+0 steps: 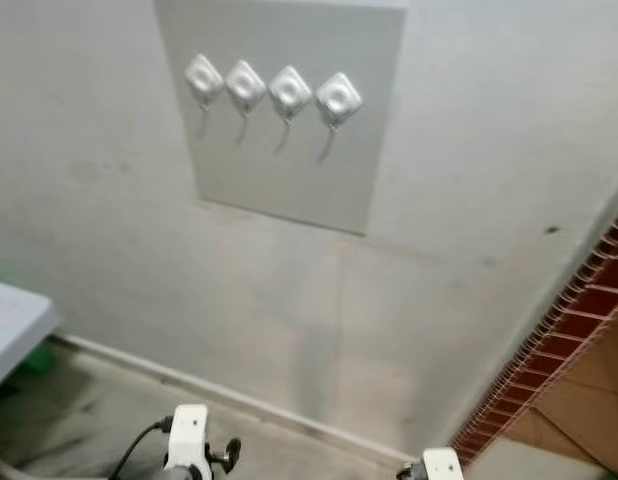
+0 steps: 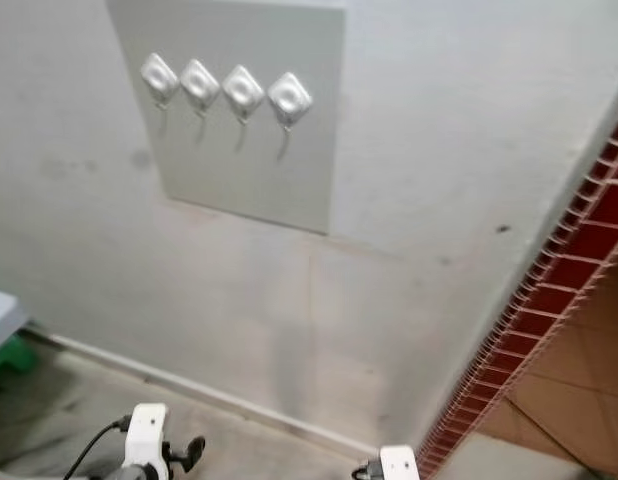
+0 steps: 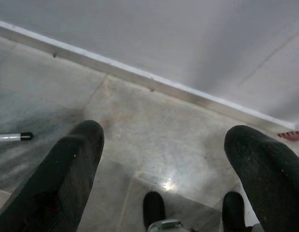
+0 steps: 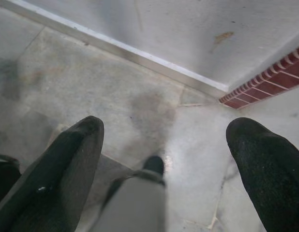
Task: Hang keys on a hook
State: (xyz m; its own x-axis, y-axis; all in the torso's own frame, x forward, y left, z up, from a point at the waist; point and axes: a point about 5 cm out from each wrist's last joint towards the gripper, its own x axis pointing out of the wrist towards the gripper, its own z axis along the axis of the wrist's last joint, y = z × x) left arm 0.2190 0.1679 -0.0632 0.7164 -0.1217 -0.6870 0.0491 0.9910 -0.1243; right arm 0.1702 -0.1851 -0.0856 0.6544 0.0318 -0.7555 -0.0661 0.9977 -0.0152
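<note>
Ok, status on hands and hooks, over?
Left hand open, empty, low over floor. Right hand same. Four hooks on wall panel ahead, all bare.

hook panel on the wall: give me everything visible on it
The hook panel is a flat, pale grey rectangular board fixed flush to the off-white wall, seen tilted from the head camera. Along its upper part sits a row of four hooks. Each has a glossy, silvery square base turned on its corner like a diamond, with a thin curved prong hanging below. All four hooks are bare; no keys hang from them. Nothing else touches the panel.
</note>
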